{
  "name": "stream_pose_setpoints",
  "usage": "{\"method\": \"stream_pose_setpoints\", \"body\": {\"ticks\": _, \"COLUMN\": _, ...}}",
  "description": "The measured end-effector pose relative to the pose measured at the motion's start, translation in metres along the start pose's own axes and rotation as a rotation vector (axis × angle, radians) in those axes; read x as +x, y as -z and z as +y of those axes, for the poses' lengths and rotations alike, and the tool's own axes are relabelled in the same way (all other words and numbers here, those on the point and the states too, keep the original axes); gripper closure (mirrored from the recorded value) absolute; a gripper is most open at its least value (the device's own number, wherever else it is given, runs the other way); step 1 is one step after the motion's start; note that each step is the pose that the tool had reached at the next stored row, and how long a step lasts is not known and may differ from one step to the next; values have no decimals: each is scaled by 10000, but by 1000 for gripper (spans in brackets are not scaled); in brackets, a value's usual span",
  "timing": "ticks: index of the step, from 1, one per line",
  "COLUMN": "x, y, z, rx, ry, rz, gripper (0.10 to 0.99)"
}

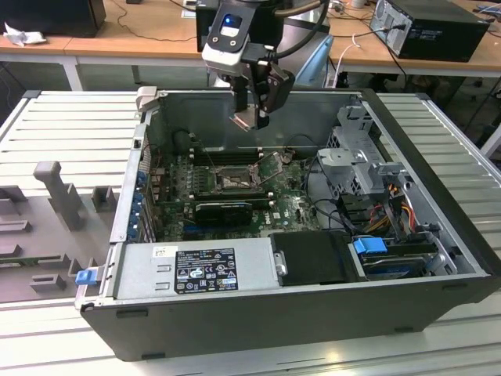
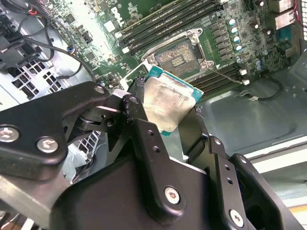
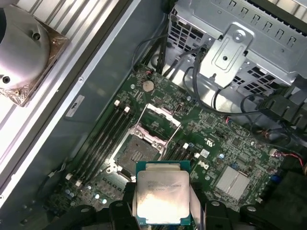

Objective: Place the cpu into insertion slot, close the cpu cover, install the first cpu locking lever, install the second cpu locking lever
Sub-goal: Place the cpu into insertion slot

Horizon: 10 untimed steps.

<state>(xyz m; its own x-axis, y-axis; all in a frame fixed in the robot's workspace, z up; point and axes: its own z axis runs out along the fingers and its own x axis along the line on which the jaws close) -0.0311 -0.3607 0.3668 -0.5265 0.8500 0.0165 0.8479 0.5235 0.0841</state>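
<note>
Silver-faced cpu [image 3: 160, 199] pinched firmly in the gripper [image 1: 252, 116], empty insertion slot [image 3: 135, 154] below it, cpu cover [image 3: 158, 120] open, nothing seated yet.

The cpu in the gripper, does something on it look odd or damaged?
The cpu, clamped in the gripper, has a blotchy, smeared metal face, perhaps old paste. No cracks or bent corners show.

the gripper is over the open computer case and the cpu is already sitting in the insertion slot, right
Not quite. The cpu is not in the insertion slot: the gripper is shut on it and holds it above the open computer case. The first wrist view shows the chip clamped in the gripper and the slot's dark pin field bare. The rest is right.
</note>
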Motion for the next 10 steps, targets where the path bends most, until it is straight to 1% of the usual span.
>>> {"method": "stream_pose_setpoints", "body": {"ticks": 10, "x": 0, "y": -4, "z": 0, "rx": -10, "ry": -655, "rz": -56, "gripper": 557}}
